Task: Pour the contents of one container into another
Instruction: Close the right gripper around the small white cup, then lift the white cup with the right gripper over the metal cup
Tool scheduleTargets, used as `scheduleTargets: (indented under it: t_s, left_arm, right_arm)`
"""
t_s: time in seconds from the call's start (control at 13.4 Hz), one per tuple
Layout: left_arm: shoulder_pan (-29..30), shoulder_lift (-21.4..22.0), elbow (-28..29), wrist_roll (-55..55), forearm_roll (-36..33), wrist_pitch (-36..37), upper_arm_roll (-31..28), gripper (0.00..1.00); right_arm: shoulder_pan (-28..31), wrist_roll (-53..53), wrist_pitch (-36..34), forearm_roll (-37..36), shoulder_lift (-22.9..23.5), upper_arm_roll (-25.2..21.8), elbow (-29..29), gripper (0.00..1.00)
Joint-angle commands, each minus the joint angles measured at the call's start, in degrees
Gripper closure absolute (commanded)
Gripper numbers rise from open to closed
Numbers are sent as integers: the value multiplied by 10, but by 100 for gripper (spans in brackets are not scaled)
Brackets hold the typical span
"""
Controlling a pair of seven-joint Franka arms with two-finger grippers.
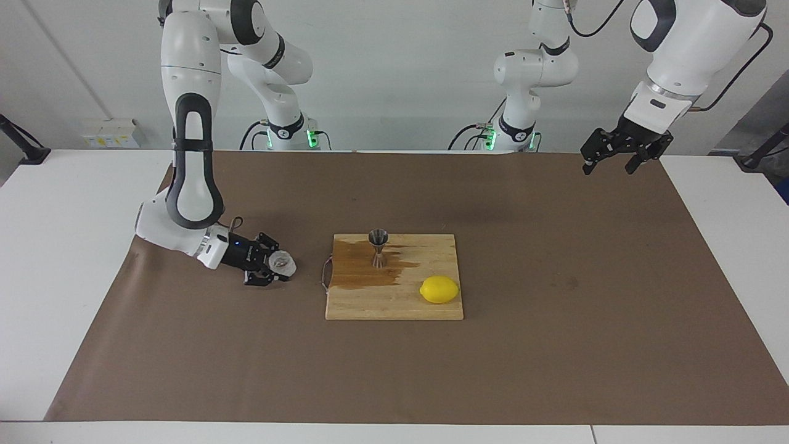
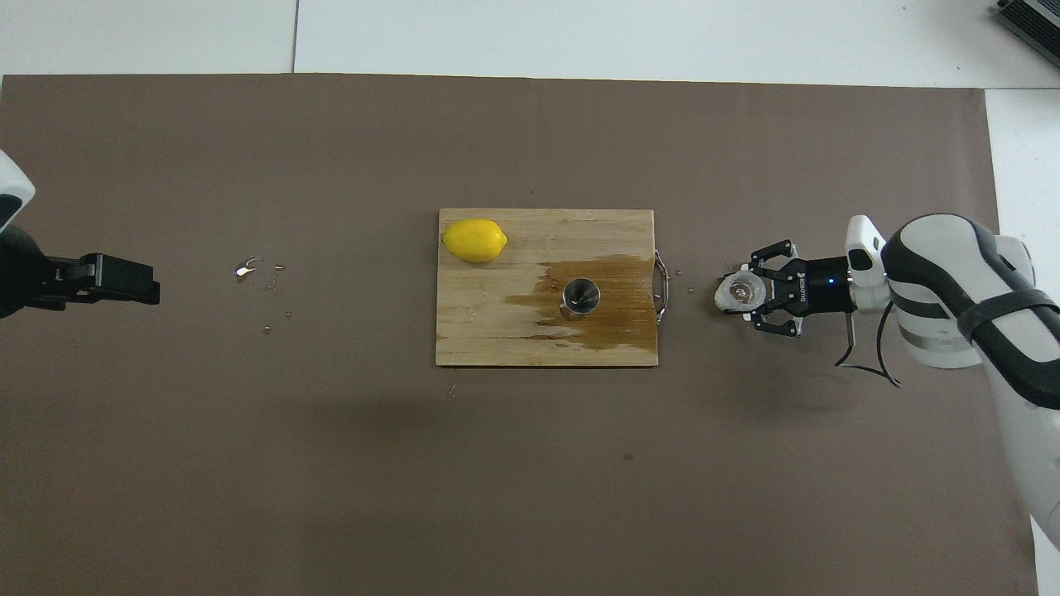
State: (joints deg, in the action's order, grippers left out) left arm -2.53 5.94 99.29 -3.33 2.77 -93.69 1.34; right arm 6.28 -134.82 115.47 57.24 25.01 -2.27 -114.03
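Observation:
The small clear cup [image 1: 284,263] sits between the fingers of my right gripper [image 1: 275,267], low over the brown mat beside the board's handle end. In the overhead view the cup [image 2: 739,292] shows a brownish bottom, and the right gripper [image 2: 752,295] is closed on its sides. The steel jigger [image 1: 378,246] stands upright on the wooden board, also seen from above [image 2: 581,295]. My left gripper [image 1: 608,167] hangs open and empty high over the mat's edge at the left arm's end; it also shows in the overhead view [image 2: 124,279].
The wooden cutting board [image 1: 394,305] lies mid-mat with a wet brown stain [image 1: 360,272] around the jigger. A yellow lemon [image 1: 439,289] rests on the board's corner farther from the robots. Small drops [image 2: 248,267] lie on the mat toward the left arm's end.

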Motion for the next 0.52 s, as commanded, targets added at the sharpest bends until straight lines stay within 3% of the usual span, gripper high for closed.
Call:
scheduleTargets:
  t_s: [0.0,0.15,0.45]
  left_arm:
    - [-2,13,9,-3,-12,7,2,0]
    - [2,12,8,-3,-12,-1,2,0]
    - [2,12,11,0,-12,-3,2,0]
  right_arm:
    - [-6,36,7,6,-21,2,-1,80]
    - [-27,102,16,-3,-50,2,0,79]
    - [-86,288,56,-101,-107,2,3,79]
